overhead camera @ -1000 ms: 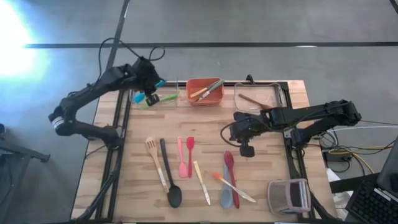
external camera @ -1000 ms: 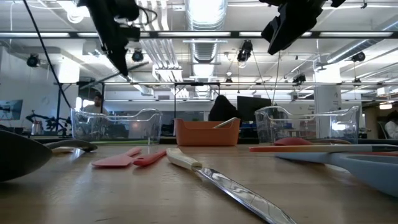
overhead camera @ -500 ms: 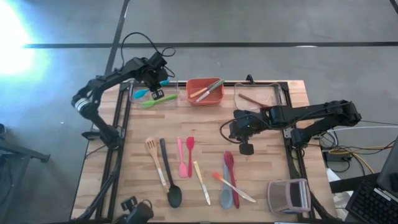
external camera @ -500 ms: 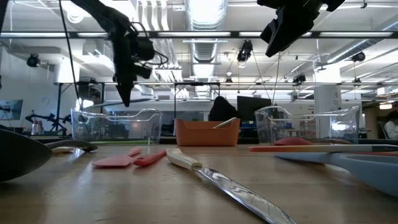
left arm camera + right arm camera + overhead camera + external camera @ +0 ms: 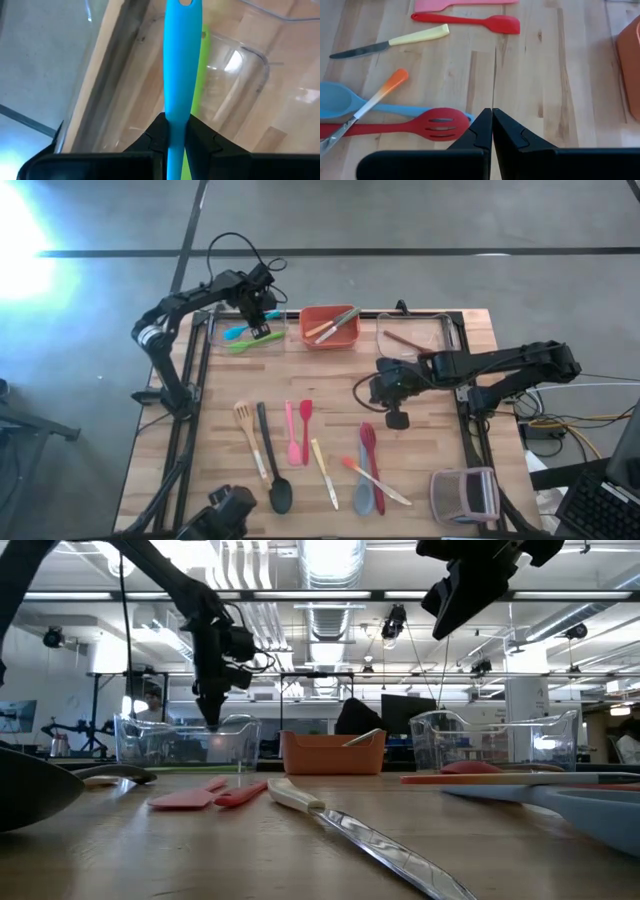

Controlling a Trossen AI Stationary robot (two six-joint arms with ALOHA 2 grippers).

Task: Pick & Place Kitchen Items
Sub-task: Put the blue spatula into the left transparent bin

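My left gripper (image 5: 260, 322) reaches steeply down into the far-left clear bin (image 5: 218, 338) and is shut on a blue utensil (image 5: 181, 60). A green utensil (image 5: 240, 346) lies on that bin's floor, right under the blue one. Several more utensils lie in a row on the table's near half, among them a black spoon (image 5: 272, 470), a pink spatula (image 5: 291, 435) and a red slotted spoon (image 5: 420, 122). My right gripper (image 5: 492, 117) hangs shut above the table's middle, holding nothing. My left gripper pinches the blue utensil's handle (image 5: 176, 112) between its two fingers. The handle runs across the fingers. Its free end with the hanging hole (image 5: 184, 4) sticks out past the fingertips, sideways toward the clear bin's far right. That end is clear of the bin's floor.
An orange bin (image 5: 312, 338) with utensils stands at the far middle, and a second clear bin (image 5: 440, 340) holding a utensil stands to its right. Another clear container (image 5: 465, 495) sits at the near right corner. Bare wood lies between the bins and the utensil row.
My left gripper has carried the blue utensil toward the table's right and down into the far-left clear bin, tipping more steeply downward. It has stayed shut on the handle throughout.
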